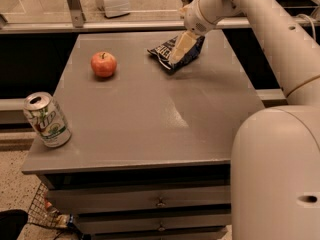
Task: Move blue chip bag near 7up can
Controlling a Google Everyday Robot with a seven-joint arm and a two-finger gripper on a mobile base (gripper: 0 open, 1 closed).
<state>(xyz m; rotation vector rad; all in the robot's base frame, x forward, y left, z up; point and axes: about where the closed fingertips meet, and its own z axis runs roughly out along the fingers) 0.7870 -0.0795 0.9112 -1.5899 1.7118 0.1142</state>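
Observation:
The blue chip bag (pixel 165 50) lies crumpled at the far right of the grey table top (pixel 150 109). My gripper (pixel 179 51) reaches down from the upper right, and its pale fingers (pixel 182 46) lie right over the bag. The 7up can (pixel 46 120) stands upright at the table's near left corner, far from the bag.
A red apple (pixel 103 64) sits at the far left of the table. My white arm and body (pixel 275 149) fill the right side of the view. Drawers (pixel 160 201) are below the table top. A wire basket (pixel 50 216) stands on the floor at the lower left.

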